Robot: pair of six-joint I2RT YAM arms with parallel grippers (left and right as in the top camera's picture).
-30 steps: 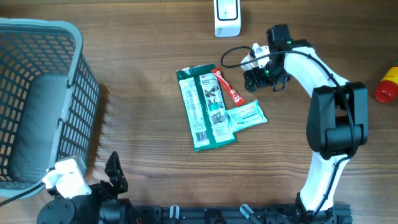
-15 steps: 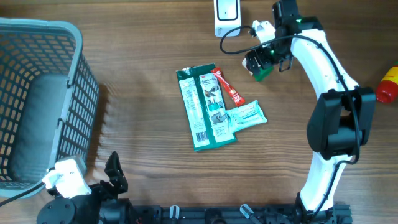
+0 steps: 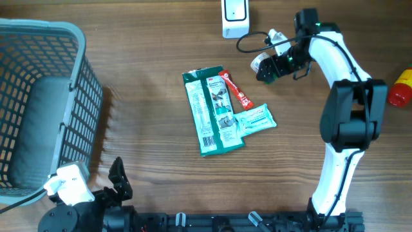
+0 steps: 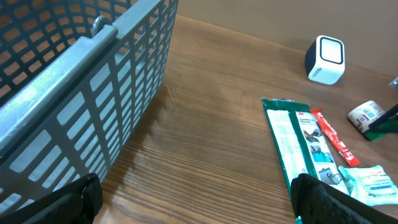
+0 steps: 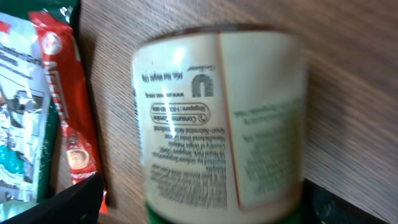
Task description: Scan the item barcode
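A small jar [image 5: 217, 118] with a cream printed label and a green lid sits between the fingers of my right gripper [image 5: 205, 208], which is not yet shut on it. In the overhead view the jar [image 3: 262, 64] lies on its side in that gripper [image 3: 270, 68], just right of the white scanner [image 3: 235, 16] at the far edge. No barcode shows on the label side in the right wrist view. My left gripper [image 4: 199, 205] is open and empty near the front left; its view shows the scanner [image 4: 326, 59] and the jar [image 4: 365, 113] far off.
A grey mesh basket [image 3: 38, 96] fills the left side. A green flat package [image 3: 212, 113], a red sachet [image 3: 236, 89] and a teal packet [image 3: 256, 120] lie in the middle. A red and yellow object [image 3: 400, 88] sits at the right edge.
My right gripper has moved slightly toward the far edge. The left arm has not moved.
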